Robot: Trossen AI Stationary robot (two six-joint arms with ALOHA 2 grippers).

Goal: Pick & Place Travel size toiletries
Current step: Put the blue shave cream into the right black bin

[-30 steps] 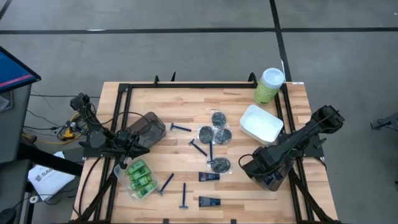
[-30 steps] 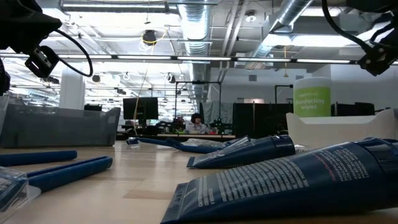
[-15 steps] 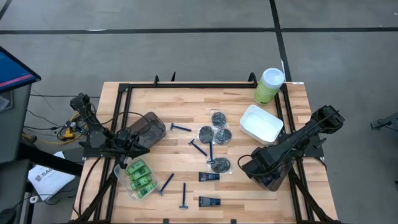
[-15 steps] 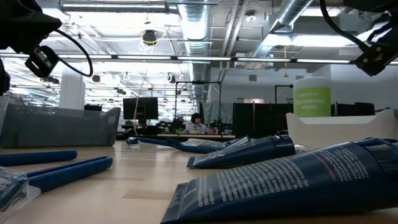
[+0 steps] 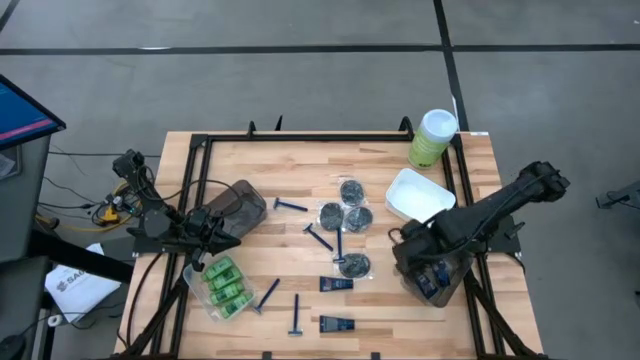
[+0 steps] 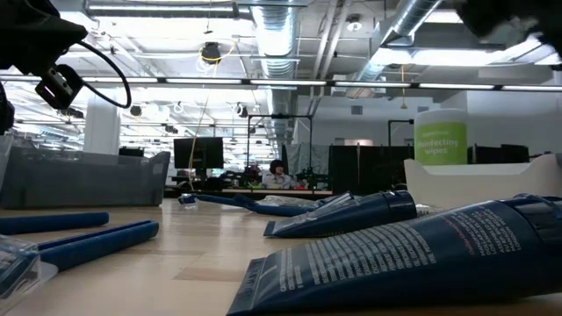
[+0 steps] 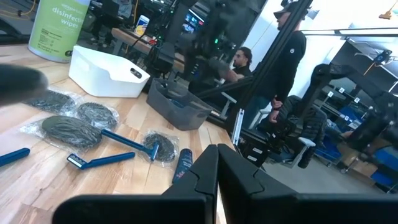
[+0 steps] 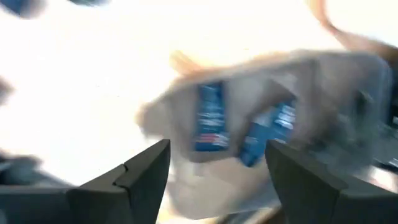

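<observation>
Tubes (image 5: 336, 284), razors (image 5: 292, 206) and wrapped round pads lie spread on the table (image 5: 300, 160), and green bottles lie in a clear tub, in the high view, where the right gripper (image 5: 408, 238) hangs above a smoky tub (image 5: 432, 280). The low view shows a big tube (image 6: 413, 254) up close. In the left wrist view, the left gripper (image 7: 217, 163) has its fingers pressed together. In the right wrist view, wide-apart fingers (image 8: 138, 174) frame two blue tubes (image 8: 209, 117) inside the tub.

Green bottles (image 5: 226, 287); blue razors (image 5: 291, 206); white tub (image 5: 420, 198).
</observation>
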